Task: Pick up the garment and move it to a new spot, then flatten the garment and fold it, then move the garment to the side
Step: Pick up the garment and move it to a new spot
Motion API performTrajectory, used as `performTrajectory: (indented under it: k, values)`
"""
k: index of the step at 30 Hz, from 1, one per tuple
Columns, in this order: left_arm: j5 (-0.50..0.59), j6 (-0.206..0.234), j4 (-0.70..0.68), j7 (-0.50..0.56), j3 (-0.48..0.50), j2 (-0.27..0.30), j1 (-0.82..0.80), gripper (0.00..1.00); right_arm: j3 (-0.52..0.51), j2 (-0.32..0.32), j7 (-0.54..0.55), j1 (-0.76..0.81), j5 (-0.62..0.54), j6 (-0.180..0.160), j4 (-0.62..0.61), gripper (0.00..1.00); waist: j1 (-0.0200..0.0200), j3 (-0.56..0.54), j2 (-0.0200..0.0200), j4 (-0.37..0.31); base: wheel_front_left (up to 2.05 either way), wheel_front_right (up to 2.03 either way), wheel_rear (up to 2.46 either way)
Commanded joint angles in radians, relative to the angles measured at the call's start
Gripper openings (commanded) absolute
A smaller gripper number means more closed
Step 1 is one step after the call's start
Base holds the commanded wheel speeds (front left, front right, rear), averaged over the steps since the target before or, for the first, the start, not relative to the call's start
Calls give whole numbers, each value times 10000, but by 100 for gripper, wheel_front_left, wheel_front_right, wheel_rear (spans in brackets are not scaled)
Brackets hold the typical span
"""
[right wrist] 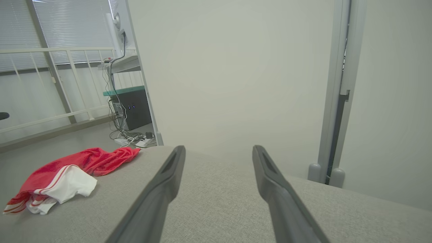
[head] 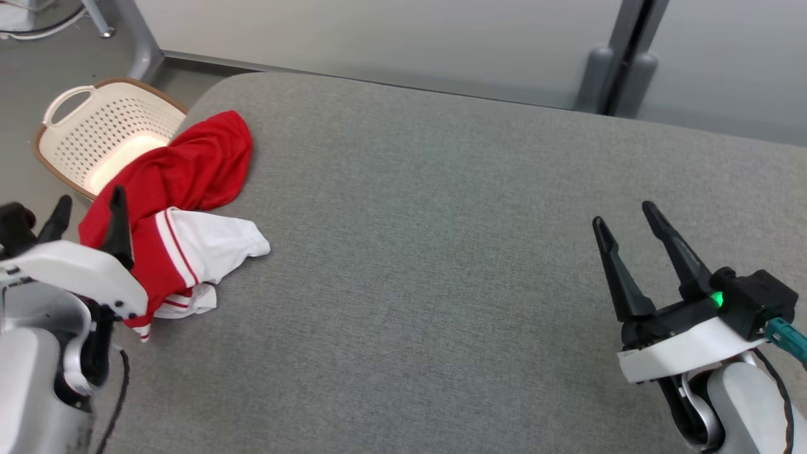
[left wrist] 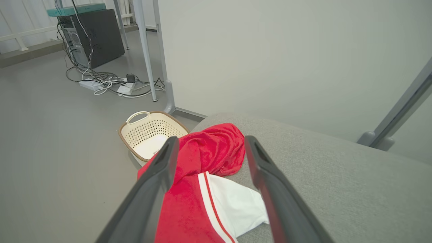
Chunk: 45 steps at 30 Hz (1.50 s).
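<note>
A crumpled red and white garment [head: 183, 202] lies bunched at the left edge of the grey padded table [head: 441, 252]. My left gripper [head: 90, 205] hovers open at the garment's near left side, its dark fingers spread and holding nothing. In the left wrist view the garment [left wrist: 206, 182] lies between and beyond the spread fingers [left wrist: 158, 182]. Far across the table at the lower right, my right gripper [head: 623, 227] stands open and empty. In the right wrist view the garment [right wrist: 67, 172] lies far off to the left.
A cream perforated laundry basket [head: 94, 135] stands on the floor just past the table's left edge, beside the garment. Grey wall panels and a post [head: 621, 57] run behind the table. A computer tower and cables [left wrist: 94, 37] sit on the floor further off.
</note>
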Motion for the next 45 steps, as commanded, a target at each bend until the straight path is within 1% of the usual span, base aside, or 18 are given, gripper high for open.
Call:
performTrajectory:
  k: [1,3,6,10,12,15,16,18,19,20,23,29,34,35,39,45]
  values:
    - [-124,-54,220,117,125,99,-300,100,-5,-119,39,-143,2,-3,-84,100,0,577,0,-540,0,0,0]
    - [-428,-173,866,444,344,286,-869,100,9,-261,61,-293,38,-2,-273,100,0,943,0,-860,0,0,0]
    - [-815,-383,1833,755,571,392,-1554,100,13,-502,46,-491,93,-3,-444,100,0,1446,0,-1301,0,0,0]
    - [-1216,-578,3309,1281,766,621,-2037,100,95,-676,-7,-744,177,-3,-605,100,0,1942,0,-1800,0,0,0]
    - [-1196,-695,4063,1524,615,672,-2074,100,125,-740,-21,-841,242,-3,-634,100,0,2085,0,-1975,0,0,0]
    - [-1472,-1007,5144,1768,611,582,-2095,100,183,-772,-74,-946,292,-3,-597,100,0,2208,0,-2177,0,0,0]
    - [-1646,-1185,5772,1958,566,515,-2109,100,181,-781,-112,-1021,320,-3,-573,100,0,2249,0,-2253,0,0,0]
    - [-1750,-1322,6318,2057,582,439,-2109,100,186,-777,-128,-1051,319,-3,-543,100,0,2260,0,-2296,0,0,0]
    - [-1768,-1329,6546,1981,593,412,-2108,39,183,-778,-133,-1075,331,-3,-535,100,0,2262,0,-2311,0,0,0]
    - [-1771,-1360,6706,1907,595,396,-2118,0,181,-773,-130,-1097,336,-3,-520,100,0,2257,0,-2317,0,0,0]
    - [-1658,-1539,6964,1549,522,452,-2349,0,134,-747,-169,-1088,343,-3,-437,100,0,2169,0,-2285,0,0,0]
    - [-1187,-1842,6797,630,277,949,-2930,0,114,-502,-208,-1018,305,-3,-236,100,0,1565,0,-2226,0,0,0]
    - [-733,-2054,6145,383,-100,1297,-3301,0,47,-141,-208,-817,235,-3,-59,100,0,783,0,-2366,0,0,0]
    - [-733,-2054,6145,383,-100,1297,-3301,0,47,-141,-208,-817,235,-3,-59,100,0,783,0,-2366,0,0,0]
    - [-424,-2152,5190,641,-453,1493,-3556,0,-78,190,-213,-592,197,-3,41,100,0,139,0,-2637,0,0,0]
    - [-308,-2089,2964,1486,-922,1401,-3485,0,-288,557,-213,-321,60,-3,79,100,0,-524,0,-3304,0,0,0]
